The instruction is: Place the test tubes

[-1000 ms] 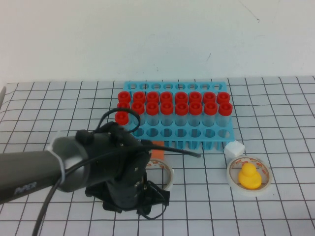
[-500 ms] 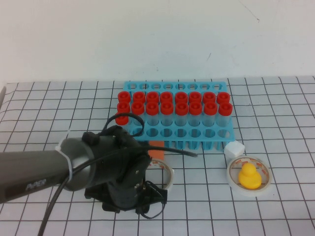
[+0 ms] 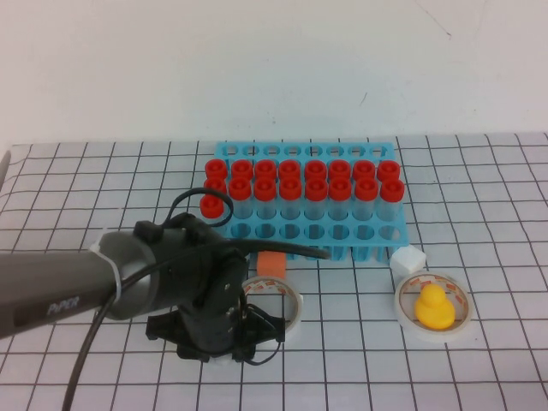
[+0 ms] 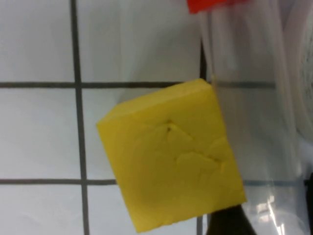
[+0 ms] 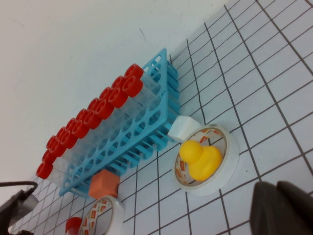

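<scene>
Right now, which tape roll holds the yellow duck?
The tape roll on the robot's right, beside the white cube, rings the duck; the other roll, by the left gripper, has none. The right gripper is shut, off right.

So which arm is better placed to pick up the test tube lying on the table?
Left. The left gripper hangs just above that test tube, beside the yellow cube; the right gripper, jaws shut, is farther off, beyond the duck.
</scene>
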`<action>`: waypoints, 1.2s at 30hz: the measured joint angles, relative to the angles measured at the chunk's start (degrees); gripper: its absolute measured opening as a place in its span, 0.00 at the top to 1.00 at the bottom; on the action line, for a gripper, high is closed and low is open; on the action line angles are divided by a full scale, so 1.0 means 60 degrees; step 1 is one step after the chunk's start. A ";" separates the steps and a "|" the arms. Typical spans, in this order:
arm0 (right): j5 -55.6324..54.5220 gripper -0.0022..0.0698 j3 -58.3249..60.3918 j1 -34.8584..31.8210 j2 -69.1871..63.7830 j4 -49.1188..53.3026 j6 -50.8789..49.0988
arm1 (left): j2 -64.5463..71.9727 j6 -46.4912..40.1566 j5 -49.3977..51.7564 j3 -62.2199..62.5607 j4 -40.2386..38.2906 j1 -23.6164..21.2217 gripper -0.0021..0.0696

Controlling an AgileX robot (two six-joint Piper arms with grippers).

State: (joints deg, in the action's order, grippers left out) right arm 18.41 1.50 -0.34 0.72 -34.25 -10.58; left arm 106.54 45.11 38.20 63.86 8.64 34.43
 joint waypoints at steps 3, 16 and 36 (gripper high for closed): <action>0.0000 0.97 0.0000 0.0000 0.0000 0.0000 0.0019 | 0.0052 -0.0276 0.0021 0.0057 -0.0201 -0.0003 0.54; 0.0015 0.97 0.0000 0.0000 0.0000 -0.0015 0.0019 | -0.0393 -0.1678 0.0509 0.0037 0.0000 0.0079 0.68; 0.2338 0.97 -0.1517 0.0000 -0.1193 -0.7048 1.0097 | -0.7155 0.5367 -0.1396 -0.5533 0.7910 0.2577 0.68</action>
State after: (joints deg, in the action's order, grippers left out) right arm 32.44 -7.60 -0.34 -6.44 -76.54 50.00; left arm 63.61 77.31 29.83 30.67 56.10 49.89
